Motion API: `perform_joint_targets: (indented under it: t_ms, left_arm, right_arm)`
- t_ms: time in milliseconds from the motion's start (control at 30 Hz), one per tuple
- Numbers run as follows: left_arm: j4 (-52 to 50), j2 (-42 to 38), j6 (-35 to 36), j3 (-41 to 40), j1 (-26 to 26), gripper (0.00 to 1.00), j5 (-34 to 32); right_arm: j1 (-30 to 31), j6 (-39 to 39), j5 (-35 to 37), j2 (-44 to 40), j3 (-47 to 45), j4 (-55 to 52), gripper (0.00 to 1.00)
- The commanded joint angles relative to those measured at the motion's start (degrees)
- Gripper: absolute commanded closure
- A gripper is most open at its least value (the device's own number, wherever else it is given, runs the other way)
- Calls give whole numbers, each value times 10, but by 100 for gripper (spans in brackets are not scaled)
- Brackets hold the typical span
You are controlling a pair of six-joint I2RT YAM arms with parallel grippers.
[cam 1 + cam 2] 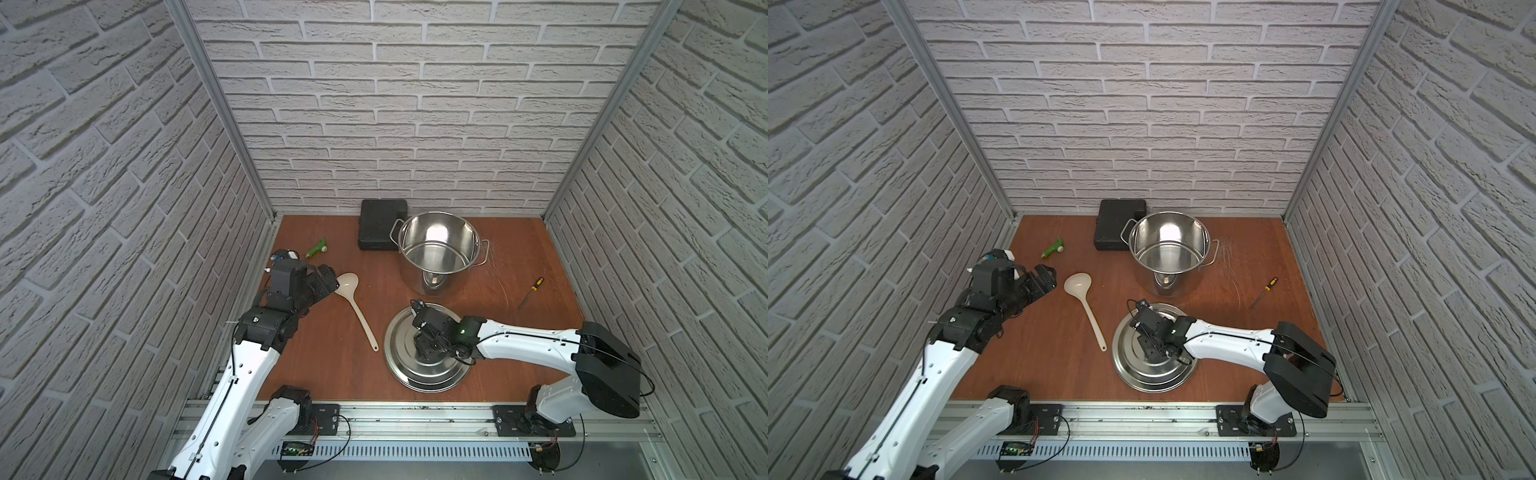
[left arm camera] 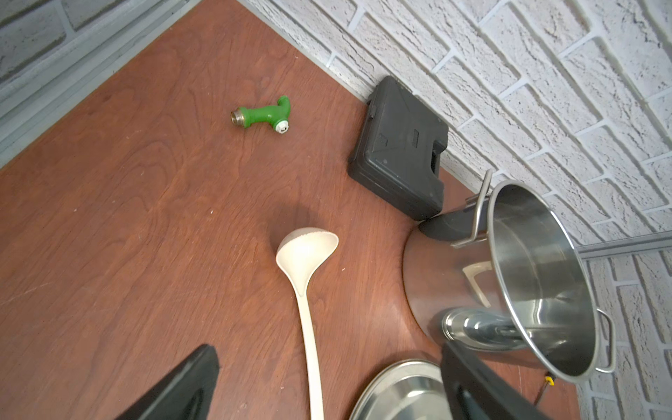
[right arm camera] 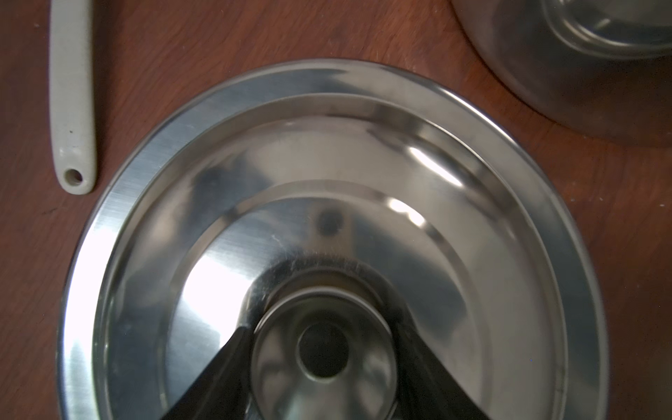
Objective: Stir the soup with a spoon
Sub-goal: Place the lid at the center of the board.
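Left wrist view looks down past the left gripper (image 2: 329, 351), jaws spread wide with nothing in them, at the ladle (image 2: 304, 309) lying flat on the brown table (image 2: 145, 218). Its slim handle runs below and between the two black fingers (image 2: 182, 385). The ladle's bowl faces up and points toward the back wall. The handle's end, with its hanging hole, stops just beside the rim of the lid (image 3: 472, 218) without touching it. This lid rests flat on the table in front of the pot (image 1: 436, 232), and the right gripper (image 3: 322, 327) stands over its middle, jaws closed against the knob (image 3: 323, 363) from both sides. Upright and uncovered, the pot shows bare steel inside and stands just beside a black case (image 2: 400, 149). A green fitting (image 2: 263, 114) lies beyond the left gripper, and a screwdriver (image 1: 532, 293) lies to the pot's right, well apart.
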Motion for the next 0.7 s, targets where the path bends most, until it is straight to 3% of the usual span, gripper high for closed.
perform_joint_targets:
  t_ms: [0,367,667]
  left_arm:
    - [2,-9,-19,-20,1,2,11]
    - [-5,62,-50,-42,-31,2,29]
    - [2,151,-93,-59,-70,5,24]
  right_arm:
    - [3,6,-2,-1,-11,64,97]
    - [2,14,-44,21,-35,65,96]
    - [2,13,-35,-6,-40,45,21]
